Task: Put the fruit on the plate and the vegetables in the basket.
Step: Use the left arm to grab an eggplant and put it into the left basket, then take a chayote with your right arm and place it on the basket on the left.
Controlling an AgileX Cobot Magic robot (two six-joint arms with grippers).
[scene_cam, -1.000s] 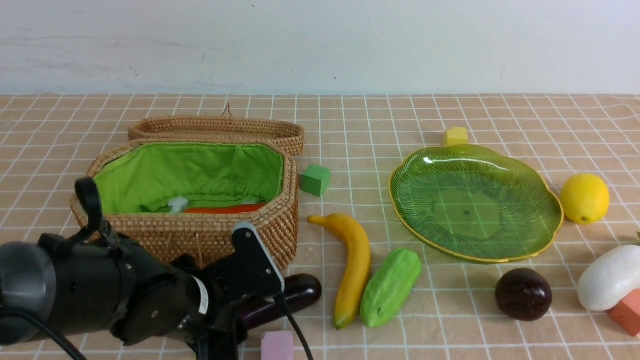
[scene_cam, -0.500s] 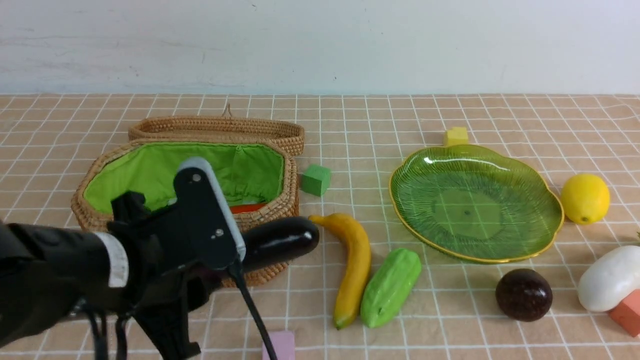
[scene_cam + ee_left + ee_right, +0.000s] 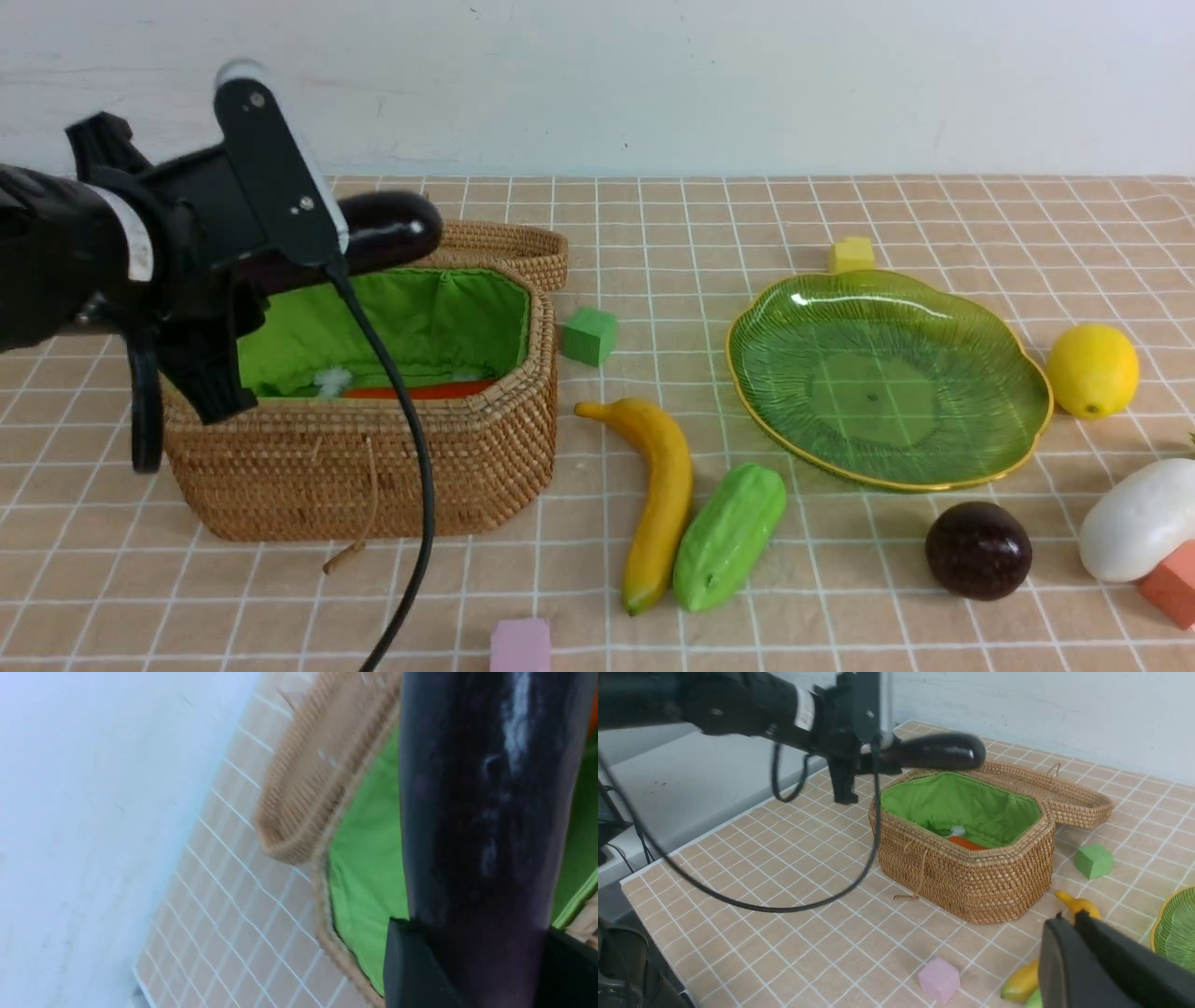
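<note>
- Grips the glossy dark purple aubergine (image 3: 387,229) between the left fingers (image 3: 411,975), clamped on its two sides near one end
- Holds it roughly level in the air above the far left part of the open basket (image 3: 373,485), clear of the wicker, rounded free end pointing to the robot's right
- Shows the right fingers (image 3: 1111,966) pressed together on nothing, high over the tabletop (image 3: 653,224)
- Has the orange carrot (image 3: 420,390) lying inside the basket on the green lining, with the lid (image 3: 504,245) folded back behind it
- Finds the banana and the light green gourd (image 3: 728,537) side by side on the tabletop, between the basket and the plate (image 3: 738,373)
- Puts the maroon fruit (image 3: 977,549) just in front of the plate's near rim and the lemon (image 3: 1090,370) just to its right, both on the tabletop
- Sets the white radish (image 3: 1139,518) at the right edge, touching an orange block (image 3: 1172,583)
- Counts a green cube (image 3: 588,335) beside the basket, a yellow cube (image 3: 850,254) behind the plate, a pink cube (image 3: 520,644) at the near edge
</note>
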